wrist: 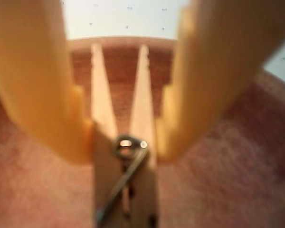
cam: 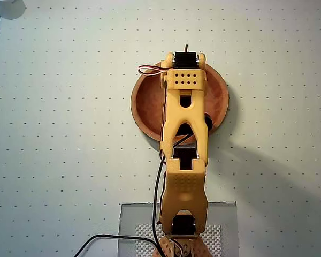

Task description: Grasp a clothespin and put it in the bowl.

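In the wrist view my yellow gripper (wrist: 123,145) is shut on the clothespin (wrist: 102,95), one finger pressing each side near the metal spring. The two pale slats spread apart toward the far end. The clothespin hangs over the inside of the reddish-brown bowl (wrist: 228,166), whose far rim crosses the top of that view. I cannot tell whether the pin touches the bowl floor. In the overhead view the arm (cam: 184,123) reaches over the bowl (cam: 147,104) and hides both the gripper and the clothespin.
The bowl sits on a white dotted table surface (cam: 59,134). A grey mat (cam: 128,219) lies under the arm's base at the bottom edge, with a black cable (cam: 158,203) trailing left. A pale object (cam: 5,8) is at the top left corner.
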### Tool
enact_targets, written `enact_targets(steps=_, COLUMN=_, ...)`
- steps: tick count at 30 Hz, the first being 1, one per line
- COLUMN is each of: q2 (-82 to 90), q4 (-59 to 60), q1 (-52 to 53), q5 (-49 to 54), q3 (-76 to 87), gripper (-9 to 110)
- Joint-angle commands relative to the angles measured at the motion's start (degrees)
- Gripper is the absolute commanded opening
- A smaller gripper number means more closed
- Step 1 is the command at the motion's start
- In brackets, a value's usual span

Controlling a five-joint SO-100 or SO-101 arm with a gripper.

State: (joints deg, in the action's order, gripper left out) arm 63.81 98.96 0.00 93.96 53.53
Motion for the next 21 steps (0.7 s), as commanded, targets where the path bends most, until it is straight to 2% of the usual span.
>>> enact_targets(steps=1, q2=0.35, q4=0.26, q1=-0.09, q5=-0.88, q3=-6.50, gripper=-3)
enact_targets(steps=21, q2=-13.10, q4=0.26, q1=-0.18, q5=-0.97, q3=-18.54, gripper=-3)
